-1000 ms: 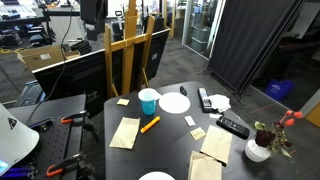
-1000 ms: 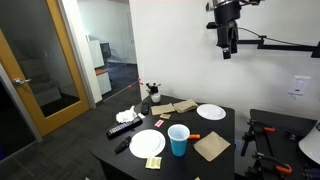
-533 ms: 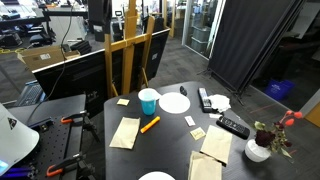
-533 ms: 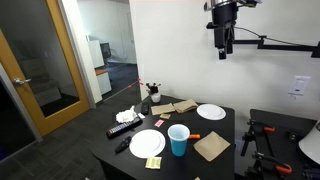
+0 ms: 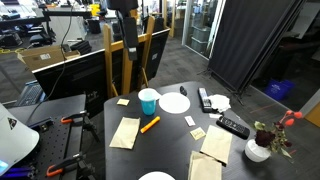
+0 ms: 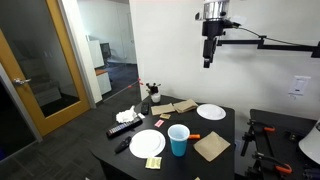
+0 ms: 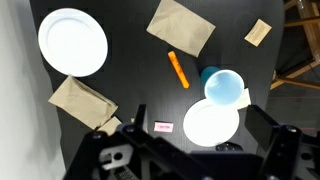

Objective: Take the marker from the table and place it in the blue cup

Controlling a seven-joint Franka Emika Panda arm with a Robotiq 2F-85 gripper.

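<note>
In the wrist view, the orange marker point(image 7: 178, 69) lies flat on the black table point(image 7: 130, 90), near the blue cup point(image 7: 226, 87) but not touching. The gripper point(image 6: 207, 62) hangs high above, spread apart and empty, probably to see everything first.

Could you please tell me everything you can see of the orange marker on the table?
The marker is a short, slim orange stick, plastic by its look; cap and tip cannot be told apart. It lies flat on the bare dark table, diagonally in the wrist view, between the blue cup and a tan paper, apparently touching neither. The hand hangs high above, clear of it.
</note>
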